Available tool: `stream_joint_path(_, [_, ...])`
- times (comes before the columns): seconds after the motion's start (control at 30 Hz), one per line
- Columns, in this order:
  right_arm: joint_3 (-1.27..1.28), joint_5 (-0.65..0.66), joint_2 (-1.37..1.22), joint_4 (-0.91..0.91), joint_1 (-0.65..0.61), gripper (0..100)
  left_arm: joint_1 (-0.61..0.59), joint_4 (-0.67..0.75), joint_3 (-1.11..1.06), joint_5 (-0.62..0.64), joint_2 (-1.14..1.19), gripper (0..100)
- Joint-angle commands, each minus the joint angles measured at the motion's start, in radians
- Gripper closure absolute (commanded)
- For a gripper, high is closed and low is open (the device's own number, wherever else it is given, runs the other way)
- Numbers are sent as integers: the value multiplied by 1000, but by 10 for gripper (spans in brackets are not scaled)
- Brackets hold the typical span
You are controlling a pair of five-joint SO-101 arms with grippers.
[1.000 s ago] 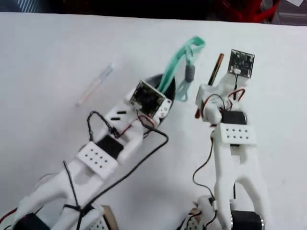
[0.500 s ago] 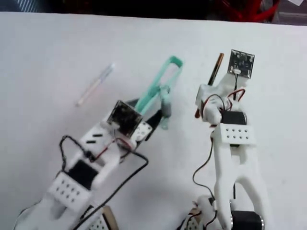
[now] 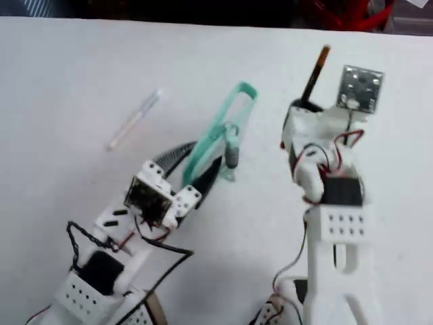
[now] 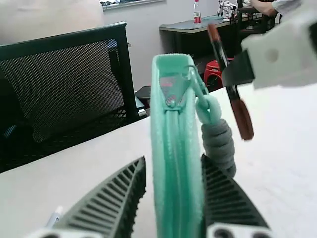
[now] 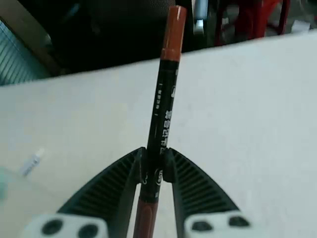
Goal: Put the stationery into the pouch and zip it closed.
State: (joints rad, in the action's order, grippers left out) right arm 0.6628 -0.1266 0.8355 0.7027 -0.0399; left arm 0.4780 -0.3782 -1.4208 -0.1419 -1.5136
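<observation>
A teal pouch [image 3: 220, 132] stands on edge between the fingers of my left gripper [image 3: 198, 164], which is open around it. In the left wrist view the pouch [image 4: 171, 148] rises between the ribbed jaws, its grey zip pull [image 4: 218, 144] hanging beside it. The zip is open along the top edge. To the right, my right gripper [image 3: 303, 105] is shut on a black pen with brown ends [image 3: 314, 73], held pointing away from the arm. That pen [image 5: 161, 114] sits squarely between the right jaws. A clear pen [image 3: 134, 120] lies on the table left of the pouch.
The white table [image 3: 67, 68] has open room at the back and left. Its far edge runs along the top of the high view, with dark chairs [image 4: 64, 84] beyond. Cables [image 3: 162, 247] trail from the left arm.
My left arm has drawn back toward the near left, dragging the pouch with it. My right arm has carried the brown-ended pen farther toward the back of the table.
</observation>
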Motion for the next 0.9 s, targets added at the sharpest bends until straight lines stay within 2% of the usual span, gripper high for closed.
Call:
stream_joint_path(0.0, [-121,115,194,-21,-71,981,-5,34,3,0,-2,823])
stream_joint_path(0.17, [-186,264,237,-177,-257,981,-2,34,0,0,-2,823])
stream_joint_path(0.3, [-192,267,193,-231,-338,981,-7,34,-6,0,-2,823])
stream_joint_path(0.5, [-186,265,68,-335,-349,981,-7,41,-14,-3,-4,823])
stream_joint_path(0.57, [-186,250,38,-305,-349,981,-7,41,-14,-3,-4,823])
stream_joint_path(0.77, [-193,95,65,-199,-309,981,-18,41,-11,-2,-4,823])
stream_joint_path(0.87, [-155,83,97,-182,-326,981,-44,48,-8,-2,-4,823])
